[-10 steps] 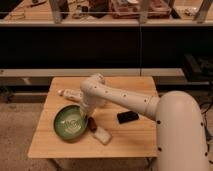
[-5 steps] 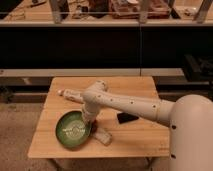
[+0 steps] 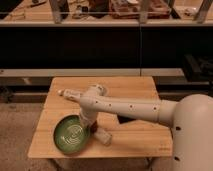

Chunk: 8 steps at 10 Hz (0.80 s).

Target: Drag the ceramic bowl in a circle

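The ceramic bowl [image 3: 73, 134] is wide, shallow and green with a paler pattern inside. It sits near the front left edge of the wooden table [image 3: 135, 90]. My white arm reaches in from the right across the table and bends down at the bowl's right rim. My gripper [image 3: 88, 125] is at that right rim, mostly hidden under the arm's wrist.
A small white block [image 3: 103, 136] lies just right of the bowl. A dark flat object [image 3: 121, 120] is mostly hidden behind my arm at the table's middle. A dark shelf unit with cluttered items stands behind the table. The table's front edge is close to the bowl.
The bowl has moved toward the front left of the table with my gripper at its rim. My arm has swung left and forward.
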{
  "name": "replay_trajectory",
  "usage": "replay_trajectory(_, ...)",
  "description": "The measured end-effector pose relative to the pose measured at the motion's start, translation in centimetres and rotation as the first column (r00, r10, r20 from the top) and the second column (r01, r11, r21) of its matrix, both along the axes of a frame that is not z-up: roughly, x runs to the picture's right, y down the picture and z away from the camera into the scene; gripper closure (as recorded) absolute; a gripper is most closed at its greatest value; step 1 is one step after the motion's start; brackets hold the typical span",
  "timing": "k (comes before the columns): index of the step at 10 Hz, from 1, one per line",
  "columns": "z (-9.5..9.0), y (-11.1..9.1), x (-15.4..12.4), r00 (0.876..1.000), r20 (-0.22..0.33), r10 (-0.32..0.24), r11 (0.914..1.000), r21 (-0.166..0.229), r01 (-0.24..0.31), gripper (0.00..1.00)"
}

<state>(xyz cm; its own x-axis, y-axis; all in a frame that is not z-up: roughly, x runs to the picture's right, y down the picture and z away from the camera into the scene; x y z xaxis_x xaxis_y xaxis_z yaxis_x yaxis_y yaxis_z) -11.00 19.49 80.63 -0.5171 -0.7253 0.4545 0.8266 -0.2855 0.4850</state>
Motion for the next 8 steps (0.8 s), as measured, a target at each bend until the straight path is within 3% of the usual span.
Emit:
replay_trajectory(4, -1.6, 1.1, -1.5, 0.999, 0.023, -0.036, 0.9993, 0.014, 0.036, 1.00)
replay_trajectory(8, -3.3, 1.2, -5.9, 0.994, 0.064, -0.094, 0.9955, 0.017, 0.093, 1.00)
